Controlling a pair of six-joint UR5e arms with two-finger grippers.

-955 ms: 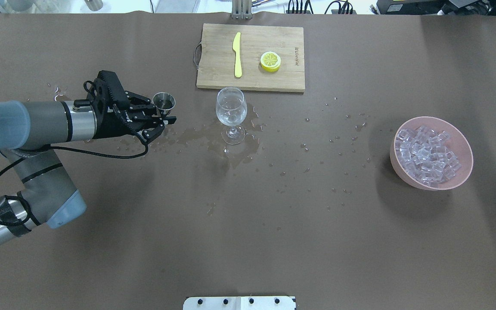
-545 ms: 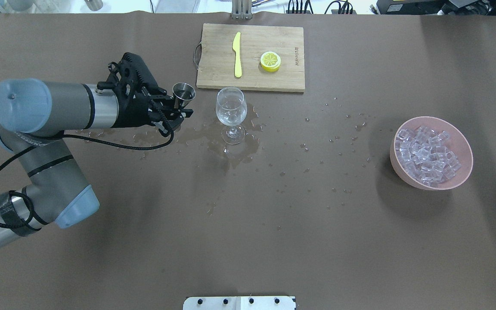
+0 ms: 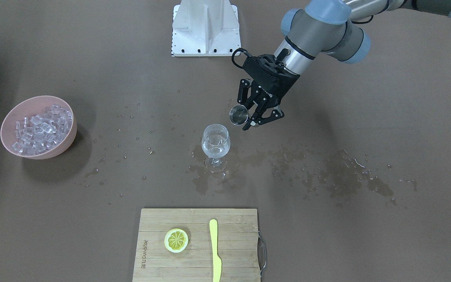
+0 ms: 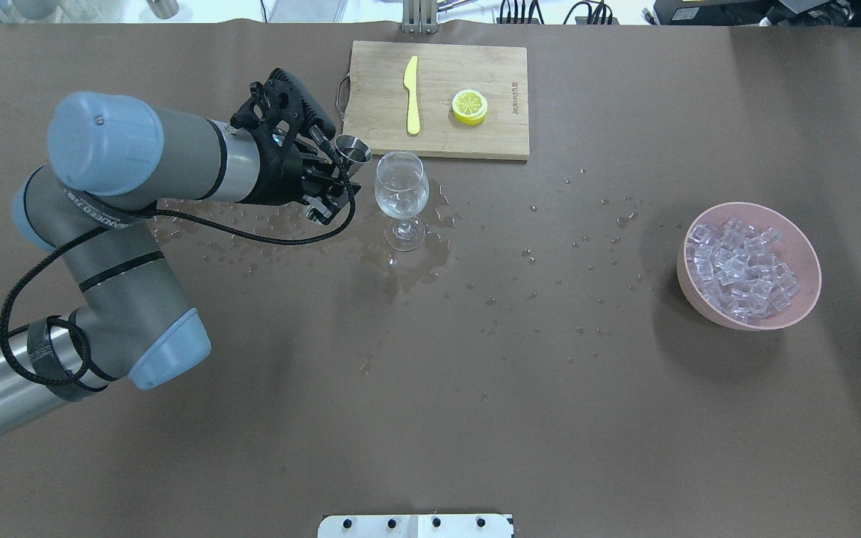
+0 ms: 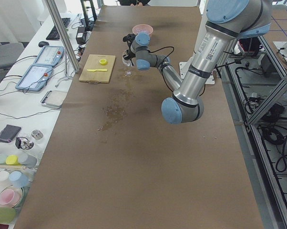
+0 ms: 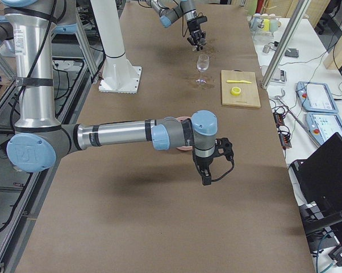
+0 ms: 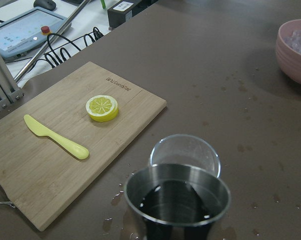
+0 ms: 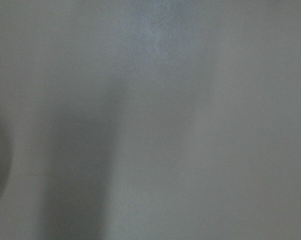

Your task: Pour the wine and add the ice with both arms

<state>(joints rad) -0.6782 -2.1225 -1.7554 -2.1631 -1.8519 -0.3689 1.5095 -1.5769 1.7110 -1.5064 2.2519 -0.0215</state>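
Overhead exterior: left gripper (image 4: 339, 185) clamps a steel cup (image 4: 353, 149) (seemingly holding wine (image 7: 178, 200)) beside the glass (image 4: 400, 187).

Brand stamp (image 7: 118, 85) on the cutting board (image 7: 90, 170), unreadable

The brown surface (image 4: 475, 411) carries a wooden cutting board (image 4: 371, 112) at its far edge, a stemmed glass (image 4: 400, 196) standing in wet patches (image 4: 409, 265) just before it, a pink bowl (image 4: 688, 295) well to the right, and a white base block (image 4: 415, 525) at the near edge.
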